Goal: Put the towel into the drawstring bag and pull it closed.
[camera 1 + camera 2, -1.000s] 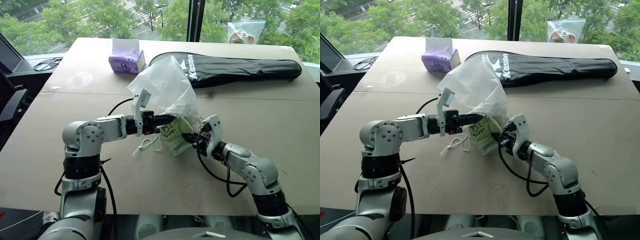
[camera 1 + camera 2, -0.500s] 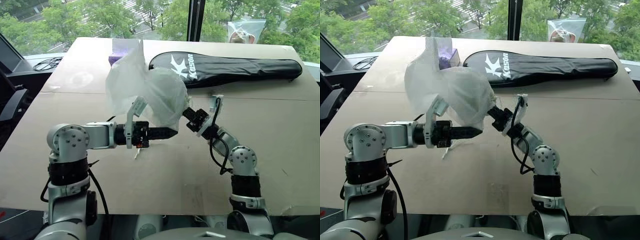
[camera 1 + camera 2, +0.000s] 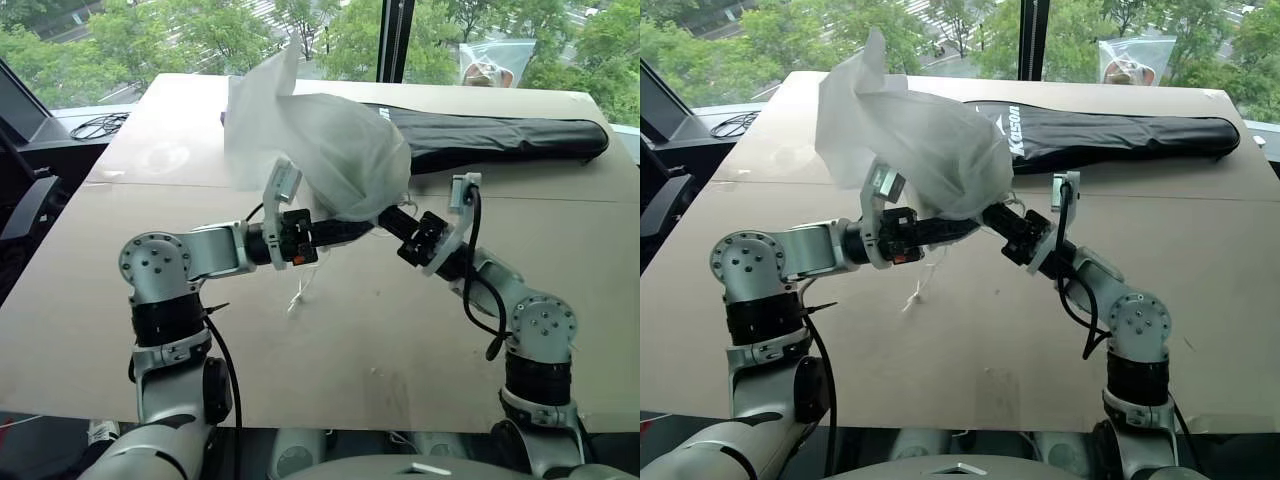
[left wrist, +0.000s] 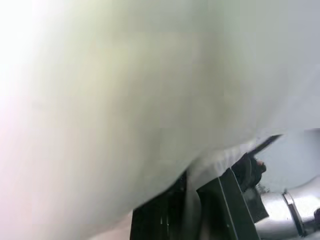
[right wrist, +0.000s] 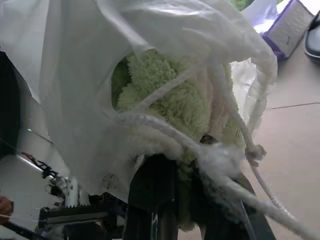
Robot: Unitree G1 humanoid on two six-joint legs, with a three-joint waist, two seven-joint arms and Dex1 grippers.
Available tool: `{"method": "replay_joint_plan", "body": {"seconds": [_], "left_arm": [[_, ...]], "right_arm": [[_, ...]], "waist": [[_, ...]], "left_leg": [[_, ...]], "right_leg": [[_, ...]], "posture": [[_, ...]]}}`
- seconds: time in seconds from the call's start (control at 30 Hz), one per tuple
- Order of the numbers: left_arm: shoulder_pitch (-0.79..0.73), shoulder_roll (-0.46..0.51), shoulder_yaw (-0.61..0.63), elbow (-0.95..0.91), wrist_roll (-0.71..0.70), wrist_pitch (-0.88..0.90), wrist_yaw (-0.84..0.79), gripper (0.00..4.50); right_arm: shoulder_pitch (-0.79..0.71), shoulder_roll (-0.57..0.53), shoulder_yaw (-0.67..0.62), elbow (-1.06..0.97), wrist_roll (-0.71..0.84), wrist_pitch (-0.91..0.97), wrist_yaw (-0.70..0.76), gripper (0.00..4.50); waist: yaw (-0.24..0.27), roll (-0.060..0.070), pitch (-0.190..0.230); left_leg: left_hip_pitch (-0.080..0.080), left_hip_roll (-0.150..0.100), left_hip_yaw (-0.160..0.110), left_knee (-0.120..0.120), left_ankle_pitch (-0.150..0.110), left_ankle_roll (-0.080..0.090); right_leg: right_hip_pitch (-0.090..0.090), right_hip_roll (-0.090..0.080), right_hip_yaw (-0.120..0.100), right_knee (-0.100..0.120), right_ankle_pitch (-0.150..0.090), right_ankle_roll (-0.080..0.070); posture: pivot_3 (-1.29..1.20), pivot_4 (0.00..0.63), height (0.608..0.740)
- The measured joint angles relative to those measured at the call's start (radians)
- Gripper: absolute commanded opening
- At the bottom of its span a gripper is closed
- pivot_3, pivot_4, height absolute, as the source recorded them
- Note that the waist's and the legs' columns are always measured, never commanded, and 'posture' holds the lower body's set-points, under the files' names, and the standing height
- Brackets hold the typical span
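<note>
You are raising the drawstring bag (image 3: pixel 330 160) to frame centre; left gripper (image 3: pixel 352 230) is clenching its mouth, right gripper the towel (image 5: pixel 175 105) now inside.

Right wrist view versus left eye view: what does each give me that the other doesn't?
Right wrist view: the green towel sits inside the bag's gathered mouth, white cords crossing it.

Left eye view: the left gripper and right gripper meet under the raised bag, a cord end dangling above the table; black racket case behind.

Both: the white drawstring bag.
</note>
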Motion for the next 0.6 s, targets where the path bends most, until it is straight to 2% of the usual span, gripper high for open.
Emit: {"method": "replay_joint_plan", "body": {"seconds": [0.1,0.27,0.37,0.5,0.6], "left_arm": [[-0.002,-0.020,0.032,-0.002,0.015,-0.076,0.140,0.00],[-0.001,-0.032,-0.059,-0.097,0.034,-0.090,0.205,0.00],[-0.047,-0.010,-0.097,-0.105,0.121,-0.172,0.214,0.00],[-0.028,0.148,-0.288,-0.110,0.354,-0.248,0.116,0.00],[-0.013,0.149,-0.333,-0.110,0.373,-0.248,0.041,0.00]], "right_arm": [[0.074,-0.080,0.005,-0.007,-0.020,0.048,-0.067,0.16],[0.082,-0.240,0.035,-0.081,-0.096,0.119,-0.133,0.16],[0.082,-0.240,0.016,-0.106,-0.040,0.123,-0.161,0.16],[0.056,-0.211,-0.034,-0.107,0.107,0.098,-0.230,0.16],[0.006,-0.182,-0.021,-0.085,0.132,0.080,-0.254,0.16]], "waist": [[-0.004,0.000,0.000],[0.001,0.001,0.001],[0.002,0.001,0.001],[-0.004,0.001,0.001],[0.000,0.001,0.001]], "left_leg": [[0.001,0.000,0.001,-0.001,0.000,0.000],[0.000,0.000,0.001,0.000,0.000,0.000],[0.001,0.000,0.002,0.000,0.000,0.000],[0.001,0.001,0.004,-0.002,0.000,0.000],[0.000,0.001,0.003,-0.002,0.000,0.000]], "right_leg": [[0.000,0.001,0.001,0.000,0.000,0.000],[-0.001,0.001,0.001,0.000,0.000,0.000],[-0.001,0.002,0.001,0.000,0.000,0.000],[-0.002,0.003,0.003,0.000,0.000,0.000],[-0.002,0.002,0.002,0.000,0.000,0.000]], "posture": [[0.00,0.150,0.740],[0.00,0.150,0.740],[0.00,0.150,0.740],[0.00,0.150,0.740],[0.00,0.150,0.740]]}}
